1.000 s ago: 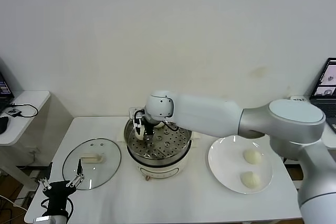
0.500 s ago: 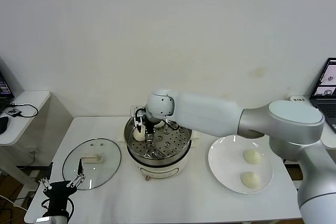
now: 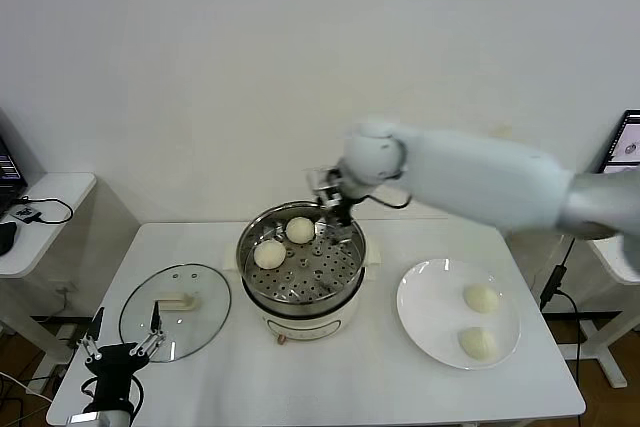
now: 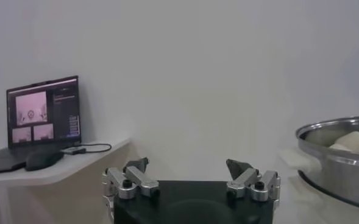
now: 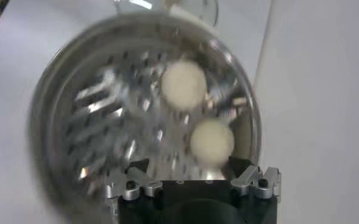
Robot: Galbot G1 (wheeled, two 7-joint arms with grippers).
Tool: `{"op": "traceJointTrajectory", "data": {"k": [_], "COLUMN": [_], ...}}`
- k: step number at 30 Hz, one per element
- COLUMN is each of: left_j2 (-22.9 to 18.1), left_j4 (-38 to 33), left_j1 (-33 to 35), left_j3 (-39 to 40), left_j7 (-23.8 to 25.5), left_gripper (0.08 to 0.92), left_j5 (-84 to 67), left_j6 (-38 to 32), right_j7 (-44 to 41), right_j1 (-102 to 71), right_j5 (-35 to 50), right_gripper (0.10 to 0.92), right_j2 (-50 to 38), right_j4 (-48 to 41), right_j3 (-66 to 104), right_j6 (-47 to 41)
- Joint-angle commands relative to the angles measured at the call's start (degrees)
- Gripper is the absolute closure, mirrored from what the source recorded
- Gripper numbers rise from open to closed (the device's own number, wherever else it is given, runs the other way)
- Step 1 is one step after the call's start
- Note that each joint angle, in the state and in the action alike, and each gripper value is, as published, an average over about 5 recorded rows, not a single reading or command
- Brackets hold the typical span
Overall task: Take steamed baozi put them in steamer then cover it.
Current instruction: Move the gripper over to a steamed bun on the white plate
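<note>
White table point(image 3: 330, 372), right end effector point(image 3: 333, 203) empty-splayed above steamer point(image 3: 300, 272) rim.

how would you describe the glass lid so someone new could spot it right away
Start at the shiny steamer in the middle of the white table. On the robot's left of it, flat on the table, lies the cover. Unlike the white plate on the other side, it is clear glass with a metal rim and a cream bar handle at its centre.

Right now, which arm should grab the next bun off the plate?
Probably the right. Its hand is open above the steamer, on the side of the plate holding two buns. The left hand sits far off near the lid.
</note>
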Motion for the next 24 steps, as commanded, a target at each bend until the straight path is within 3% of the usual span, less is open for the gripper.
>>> {"op": "traceJointTrajectory", "data": {"k": [1,13,24], "left_j2": [0.10,-0.01,-0.27], "left_j4": [0.30,0.62,0.88], "left_j1": [-0.02,0.05,0.20], "left_j3": [0.50,0.87,1.19], "left_j7": [0.01,0.00,0.02], "left_gripper": [0.177,0.177,0.177], "left_j5": [0.18,0.93,1.63], "left_j6": [0.00,0.04,0.10], "right_j7": [-7.13,-4.79,-3.72], "right_j1": [1.87,-18.12,-38.06], "right_j5": [-8.16,-18.64,-21.84], "right_gripper": [0.203,0.203,0.203], "right_j2": [-22.82,-34.30,-36.96], "right_j4": [11.68,14.77,13.87], "right_j3": [-0.56,6.38,18.25], "right_j6": [6.51,7.44,7.36]}}
